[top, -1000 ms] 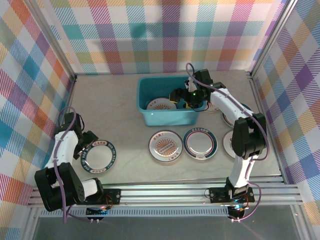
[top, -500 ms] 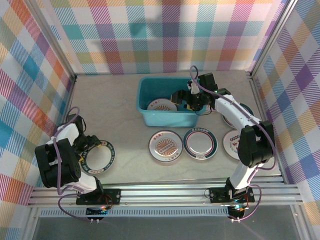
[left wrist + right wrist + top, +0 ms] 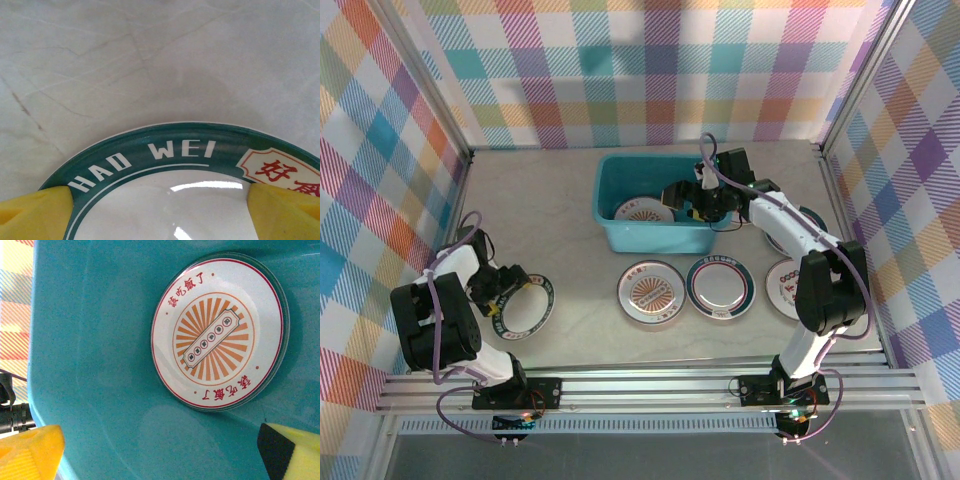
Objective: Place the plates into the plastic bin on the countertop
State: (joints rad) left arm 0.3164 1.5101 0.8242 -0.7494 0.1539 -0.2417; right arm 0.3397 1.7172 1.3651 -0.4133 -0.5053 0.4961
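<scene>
Spread wide and empty, the left pincer (image 3: 160,211) hangs over the round white teal-rimmed plate (image 3: 165,150) lying tilted at the near left of the beige marble-look tabletop (image 3: 150,60); stiff, glossy, probably slippery and breakable, it looks best pinched across its raised rim.

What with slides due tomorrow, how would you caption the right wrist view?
Open right gripper hovers above the plastic bin, where one orange-sunburst plate lies inside.
</scene>
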